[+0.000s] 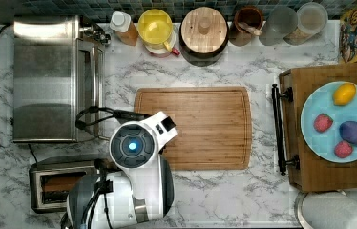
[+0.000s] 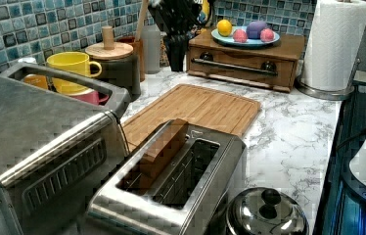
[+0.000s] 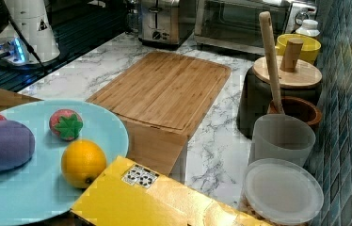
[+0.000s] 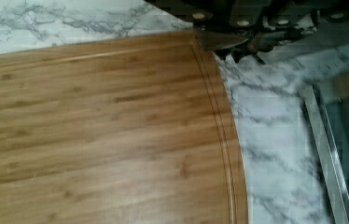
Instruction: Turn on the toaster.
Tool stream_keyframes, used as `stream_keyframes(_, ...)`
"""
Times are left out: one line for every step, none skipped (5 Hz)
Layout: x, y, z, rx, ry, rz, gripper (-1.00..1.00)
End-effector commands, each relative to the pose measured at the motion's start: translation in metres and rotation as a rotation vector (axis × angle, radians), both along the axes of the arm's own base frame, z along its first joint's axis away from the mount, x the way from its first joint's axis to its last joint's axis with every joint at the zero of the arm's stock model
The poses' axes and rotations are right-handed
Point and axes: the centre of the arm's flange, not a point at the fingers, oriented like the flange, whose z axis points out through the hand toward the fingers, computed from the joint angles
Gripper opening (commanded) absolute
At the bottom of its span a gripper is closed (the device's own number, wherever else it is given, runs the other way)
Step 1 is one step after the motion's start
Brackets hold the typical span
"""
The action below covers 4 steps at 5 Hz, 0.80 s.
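Top view, left to right. The toaster oven (image 1: 52, 78) occupies the top view's left, its glass door facing the cutting board. Just below it in the picture, at the lower-left corner of the marble counter (image 1: 224, 191), stands the toaster (image 1: 57, 183). Its long axis, and its two dark slots, run left to right across the top view, parallel to the board's long side. A brown slab, probably a slice of bread, sits in one slot. In the right view the toaster (image 3: 164, 21) turns a narrow end with a dial toward the cutting board, so the control end points to the top view's right.

The robot arm (image 1: 133, 167) rises beside the toaster's right end and partly covers it; its wrist hangs over the lower-left corner of the cutting board (image 1: 200, 126). The gripper (image 4: 242, 44) shows in the wrist view as dark hardware above the board's edge and the adjoining marble. Its fingers are nearly closed.

Behind the board stand a yellow mug (image 1: 156, 28) and a wooden-lidded jar (image 1: 204, 31). At the top view's right, a blue plate (image 1: 324, 143) of toy fruit rests on a wooden drawer box (image 1: 320, 179).
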Motion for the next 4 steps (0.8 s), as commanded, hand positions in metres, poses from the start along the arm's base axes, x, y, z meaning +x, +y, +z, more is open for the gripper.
stream_keyframes(-0.066,0.049,-0.013,0.104,-0.01,0.149,-1.0)
stream_keyframes(-0.08,0.052,-0.013,0.142,-0.036,0.199,-1.0)
stream_keyframes(-0.09,0.061,-0.013,0.164,-0.035,0.241,-1.0)
stream_keyframes(-0.091,0.075,-0.026,0.16,0.033,0.292,-1.0)
